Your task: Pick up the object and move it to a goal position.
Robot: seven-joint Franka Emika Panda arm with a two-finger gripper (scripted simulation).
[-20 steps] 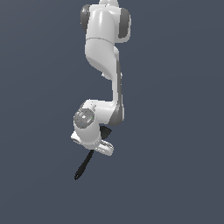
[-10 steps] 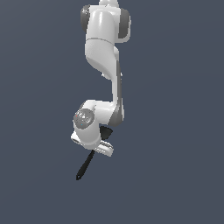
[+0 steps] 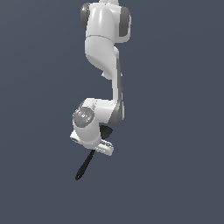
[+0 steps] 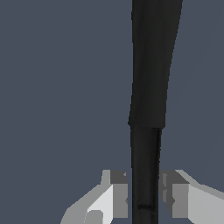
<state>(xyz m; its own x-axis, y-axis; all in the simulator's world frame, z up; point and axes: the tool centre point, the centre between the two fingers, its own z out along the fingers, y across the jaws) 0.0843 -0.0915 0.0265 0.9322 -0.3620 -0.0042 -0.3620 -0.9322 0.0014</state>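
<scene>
Nothing much shifts since 0.5 s and 1.0 s ago: arm (image 3: 105, 65) pose looks the same in the exterior view, and the spatula (image 3: 85, 165) hangs below the hand at the same slant, maybe a hair different, too small to call.

Spatula vs tool: in the exterior view the black spatula sticks out from under the gripper (image 3: 97, 148), running toward 7 o'clock, rounded tip lowest, middle hidden behind the white hand, wide upper end showing past it at the upper right. No surface shows under it, so it is held in the air against plain grey-blue background.

Wrist view: spatula (image 4: 148, 109) runs straight from the gripper (image 4: 144, 194) toward 12 o'clock. Narrow black shaft sits between the 2 fingers (image 4: 116, 194), then steps out to a wider black section further from the hand, which runs off the frame edge. 1 finger sits at 9 o'clock of the shaft, the other at 3 o'clock. Both pads sit right against the shaft sides, with at most a sliver of gap on the 9 o'clock side, hard to tell in the render.

Tool state: jaws closed down to about the width of the shaft, gripping the spatula.

Labels or writing: no readable text. A round grey disc with small coloured dots (image 3: 83, 117) sits on the wrist joint in the exterior view, too small to read.
</scene>
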